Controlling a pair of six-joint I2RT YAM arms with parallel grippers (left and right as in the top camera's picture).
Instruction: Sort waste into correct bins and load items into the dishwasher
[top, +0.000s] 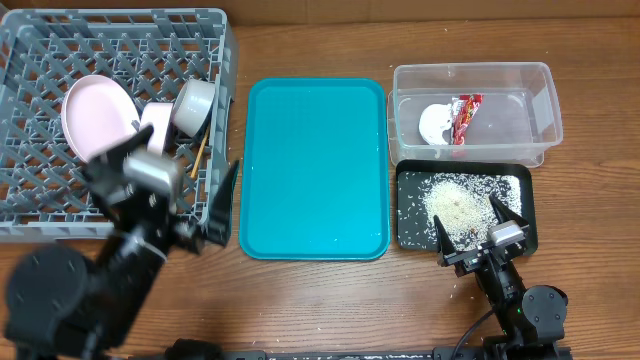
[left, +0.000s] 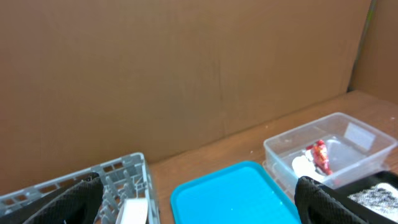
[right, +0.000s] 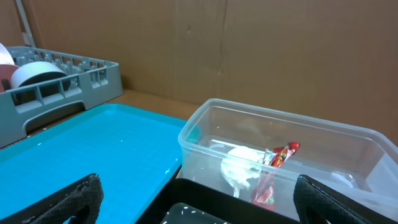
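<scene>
Hanging above the near right corner of the dish rack (top: 40, 210), the left gripper (left: 199, 193) is spread wide, holding nothing. The plate sits mid-rack; pink bowl (top: 157, 125), grey-green bowl (top: 195, 105) and chopsticks (top: 198, 155) sit toward its right wall. Open room lies over the teal tray (top: 315, 170). At the near edge of the black tray (top: 410, 235) the right gripper (right: 198, 186) is spread too, above rice (top: 460, 200); napkin (top: 437, 122) and wrapper (top: 465, 115) sit in the clear tub (top: 545, 110) beyond.

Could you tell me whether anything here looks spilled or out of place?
Only a small thing: a few white specks, likely rice grains, seem to lie on the wooden table just outside the black tray, near its front left corner. Everything else sits inside a container.
</scene>
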